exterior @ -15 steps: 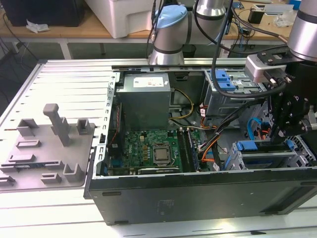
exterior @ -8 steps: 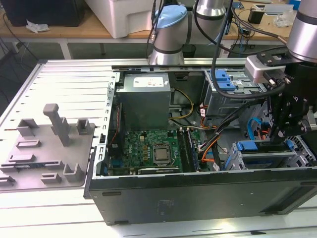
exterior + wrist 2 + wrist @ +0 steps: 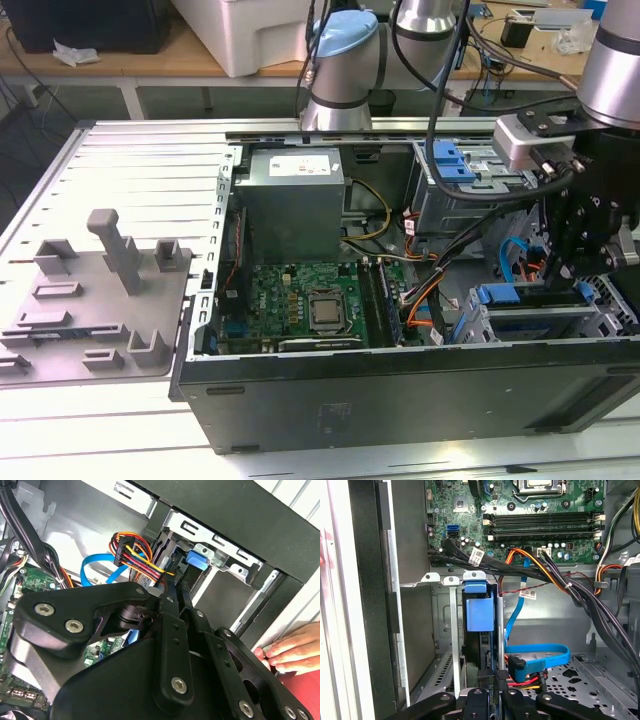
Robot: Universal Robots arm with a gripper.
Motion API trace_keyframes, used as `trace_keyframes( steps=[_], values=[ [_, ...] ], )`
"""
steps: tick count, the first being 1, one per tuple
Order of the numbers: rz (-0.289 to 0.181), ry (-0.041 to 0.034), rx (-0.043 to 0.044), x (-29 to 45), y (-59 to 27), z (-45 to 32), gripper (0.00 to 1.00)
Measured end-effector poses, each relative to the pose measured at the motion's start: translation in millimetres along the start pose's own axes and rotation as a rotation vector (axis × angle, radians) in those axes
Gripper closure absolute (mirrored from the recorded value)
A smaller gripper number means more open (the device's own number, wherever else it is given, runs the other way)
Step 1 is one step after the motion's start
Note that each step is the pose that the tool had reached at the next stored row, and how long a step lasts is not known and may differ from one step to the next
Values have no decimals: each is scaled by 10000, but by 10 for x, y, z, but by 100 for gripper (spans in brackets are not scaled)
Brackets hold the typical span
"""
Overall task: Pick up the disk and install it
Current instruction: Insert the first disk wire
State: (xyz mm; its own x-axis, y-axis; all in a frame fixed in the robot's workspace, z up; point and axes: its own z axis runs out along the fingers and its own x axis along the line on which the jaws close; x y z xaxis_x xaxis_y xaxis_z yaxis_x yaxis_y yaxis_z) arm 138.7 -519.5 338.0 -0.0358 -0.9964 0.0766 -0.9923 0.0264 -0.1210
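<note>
Tray: a grey moulded tray (image 3: 100,300) lies on the tabletop (image 3: 130,160), off the exterior view's left side of the case (image 3: 400,400).
Power supply: the grey box (image 3: 290,195) sits in the far corner of the case; its white sticker carries print too small to read.
Motherboard: the green board (image 3: 300,300) lies flat on the floor of the case, nearer than the power supply.
Cables: orange, red and black leads (image 3: 545,570) and a flat blue lead (image 3: 540,655) run across the inside of the case, just beside the cage.
Cable tags: small white tags hang on the black leads; no words can be made out.
Cage: the metal cage (image 3: 520,325) stands at the near corner of the case, on the exterior view's right.
Disk: the disk (image 3: 480,612) stands on edge in a cage slot inside the case, blue bracket outward.
Tool: the tool (image 3: 493,677) is at the disk's edge, above the cage; clenched.
Hand: a hand (image 3: 287,650) rests on the edge of the tabletop.
Risk, jamming: a tilted disk would likely bind on the cage rails.
Risk, snagging: the leads lie close enough to be caught or pinched behind the disk.
Risk, hand: the hand looks near enough to be struck if the arm swings outward.
</note>
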Motion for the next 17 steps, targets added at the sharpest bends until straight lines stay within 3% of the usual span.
trace_keyframes(
  steps=[17],
  values=[
    [1,-5,0,-3,5,38,83]
  ],
)
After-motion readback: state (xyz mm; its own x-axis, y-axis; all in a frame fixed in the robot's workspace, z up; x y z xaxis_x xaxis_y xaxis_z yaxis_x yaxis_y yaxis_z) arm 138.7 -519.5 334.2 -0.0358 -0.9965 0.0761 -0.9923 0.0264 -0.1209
